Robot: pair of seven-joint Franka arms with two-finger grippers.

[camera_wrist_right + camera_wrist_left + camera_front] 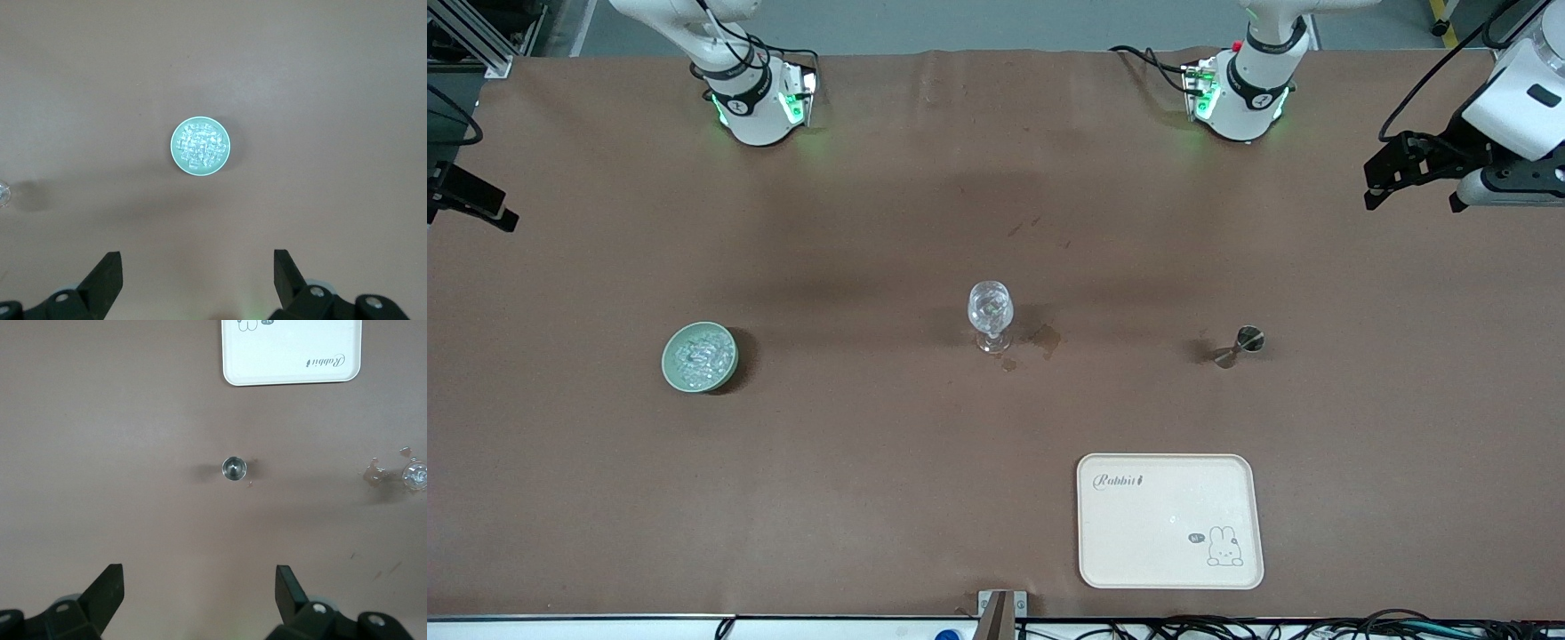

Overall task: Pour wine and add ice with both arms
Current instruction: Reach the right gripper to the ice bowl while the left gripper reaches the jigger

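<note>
Ice [698, 356] fills a small green bowl [669, 366] toward the right arm's end of the table; the ice also shows in the right wrist view [200, 145]. A clear stemmed glass [990, 316] stands mid-table, and its bowl glints. A small metal jigger [1240, 345] stands toward the left arm's end and shows in the left wrist view [234, 468]. My left gripper [199, 577] is open and empty, high over the table's end [1412, 191]. My right gripper [198, 261] is open and empty, high up, with the bowl in its view. No wine bottle shows.
A cream tray [1170, 569] with a rabbit drawing lies nearer the front camera than the jigger. Wet stains [1045, 338] mark the brown cloth beside the glass. The arm bases [751, 107] [1245, 98] stand along the table's edge farthest from the front camera.
</note>
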